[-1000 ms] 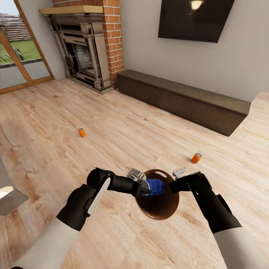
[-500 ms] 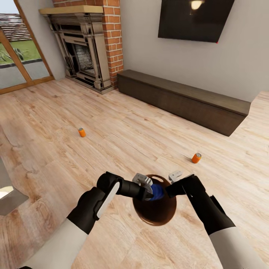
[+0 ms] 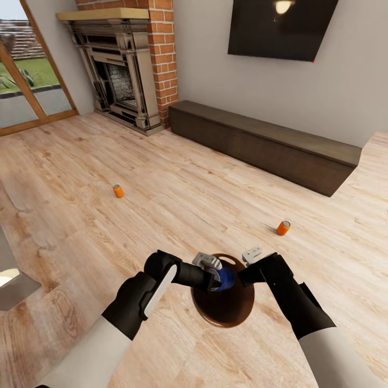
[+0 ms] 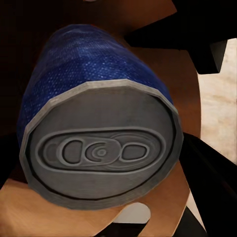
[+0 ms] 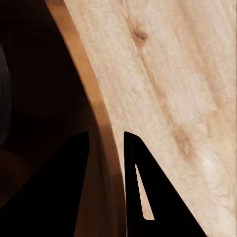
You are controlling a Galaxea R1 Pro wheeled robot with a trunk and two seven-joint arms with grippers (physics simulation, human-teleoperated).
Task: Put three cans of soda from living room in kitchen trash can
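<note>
My left gripper (image 3: 216, 275) is shut on a blue can of soda (image 3: 227, 277) with silver-grey ends, holding it in the mouth of the tash can (image 3: 223, 310). The left wrist view shows that can (image 4: 98, 148) end-on against the copper-brown inside (image 4: 185, 94). My right gripper (image 3: 250, 263) is shut on the tash can's rim (image 5: 94, 108), one finger (image 5: 143, 187) outside and the other inside. Two orange cans of soda stand on the wood floor, one to the far left (image 3: 118, 191) and one to the right (image 3: 283, 228).
A brick and stone fireplace (image 3: 121, 70) stands at the back left, beside wood-framed glass doors (image 3: 21, 81). A long low dark cabinet (image 3: 264, 143) runs along the back wall under a black screen (image 3: 280, 27). A grey object (image 3: 11, 280) lies at the left edge.
Both arms and the tash can have shifted slightly nearer to me. The blue can shows less than before, sitting deeper in the tash can's mouth. The orange cans have not moved.
</note>
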